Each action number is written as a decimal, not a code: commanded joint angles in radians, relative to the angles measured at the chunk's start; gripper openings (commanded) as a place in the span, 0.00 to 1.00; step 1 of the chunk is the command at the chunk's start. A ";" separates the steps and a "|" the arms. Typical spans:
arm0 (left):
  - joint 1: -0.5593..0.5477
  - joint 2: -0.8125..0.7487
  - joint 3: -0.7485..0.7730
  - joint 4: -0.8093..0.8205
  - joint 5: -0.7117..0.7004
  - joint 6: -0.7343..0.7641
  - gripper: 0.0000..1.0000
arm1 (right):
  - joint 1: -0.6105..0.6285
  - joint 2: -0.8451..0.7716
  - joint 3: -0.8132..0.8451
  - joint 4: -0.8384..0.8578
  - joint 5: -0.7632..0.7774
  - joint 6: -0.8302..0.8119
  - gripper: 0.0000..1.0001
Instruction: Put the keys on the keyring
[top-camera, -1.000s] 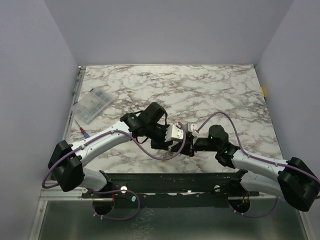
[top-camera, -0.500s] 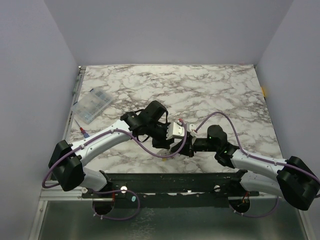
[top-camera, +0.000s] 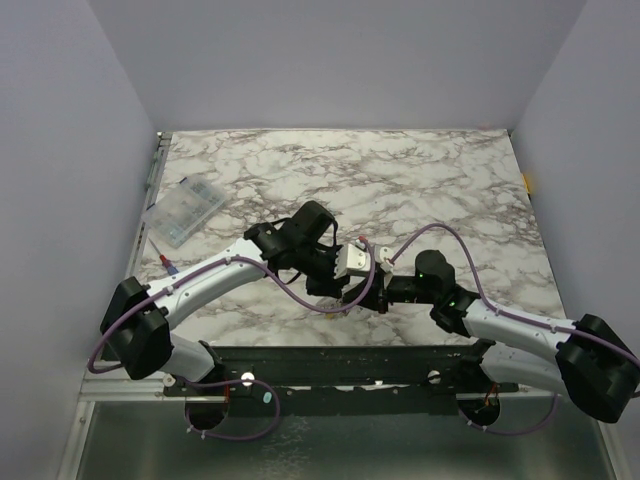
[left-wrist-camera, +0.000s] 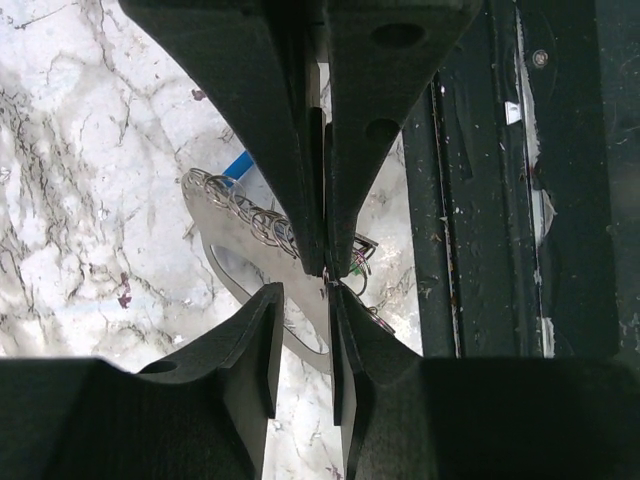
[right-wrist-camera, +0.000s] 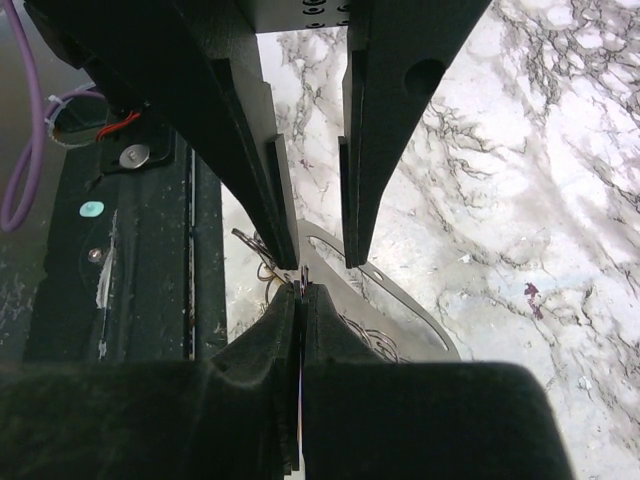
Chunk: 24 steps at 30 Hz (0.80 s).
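Note:
My two grippers meet tip to tip above the table's near middle. In the right wrist view my right gripper (right-wrist-camera: 300, 292) is shut on a thin metal piece (right-wrist-camera: 303, 284), seen edge-on. I cannot tell whether that piece is a key or the keyring. My left gripper (left-wrist-camera: 305, 292) is open, and its right fingertip (left-wrist-camera: 340, 300) touches that piece. Small dark wire loops (left-wrist-camera: 358, 255) sit beside the tips. Below them lies a flat silvery slotted plate (left-wrist-camera: 235, 262) carrying several wire rings. A blue bit (left-wrist-camera: 237, 165), perhaps a key's head, peeks from behind the right gripper's fingers (left-wrist-camera: 290, 130).
A clear compartment box (top-camera: 185, 210) stands at the table's left edge, and a small red-tipped item (top-camera: 166, 264) lies nearer along that edge. The black mounting rail (top-camera: 350, 365) runs along the near edge, close below the grippers. Purple cables (top-camera: 450, 235) loop over both arms.
Both grippers have stayed tip to tip at the same spot. The left wrist has shifted very slightly, and the right arm looks unmoved.

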 joint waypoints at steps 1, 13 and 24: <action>-0.005 0.035 0.014 -0.008 0.047 -0.017 0.31 | 0.007 -0.027 0.021 0.042 0.025 -0.013 0.01; -0.006 0.045 0.007 -0.011 0.044 -0.009 0.37 | 0.007 -0.044 0.023 0.035 0.037 -0.008 0.01; -0.006 0.057 -0.018 -0.011 0.010 -0.012 0.29 | 0.007 -0.066 0.010 0.046 0.042 -0.010 0.01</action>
